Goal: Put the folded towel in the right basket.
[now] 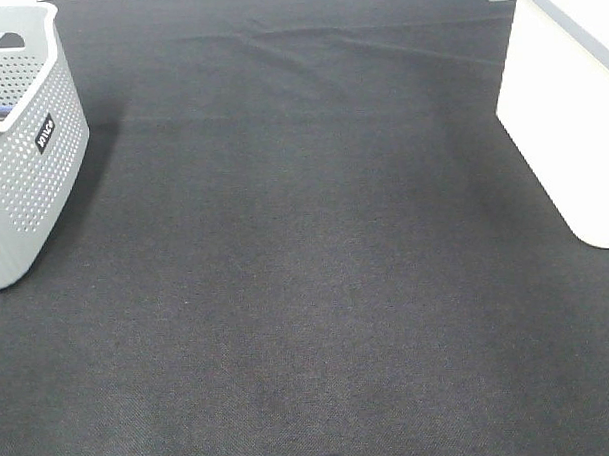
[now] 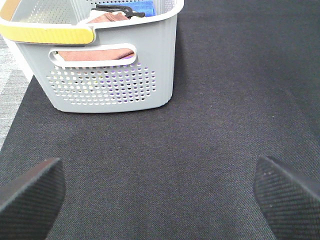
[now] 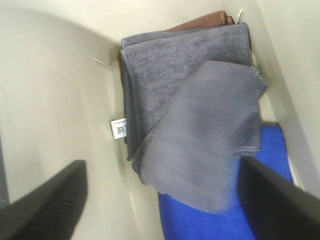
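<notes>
In the right wrist view, a folded grey towel [image 3: 210,135] looks blurred and lies loose inside the white right basket [image 3: 55,90]. It rests over another grey towel [image 3: 165,65], a brown towel [image 3: 200,21] and a blue towel [image 3: 225,220]. My right gripper [image 3: 162,210] is open over the basket's inside, its fingertips [image 3: 45,205] wide apart and holding nothing. My left gripper [image 2: 160,195] is open and empty above the black mat, facing the grey left basket [image 2: 115,85]. Neither arm shows in the high view.
The white right basket [image 1: 566,109] stands at the right edge of the black mat [image 1: 306,268]. The grey perforated basket [image 1: 22,168] stands at the left edge and holds reddish [image 2: 95,54] and blue [image 2: 142,7] cloths.
</notes>
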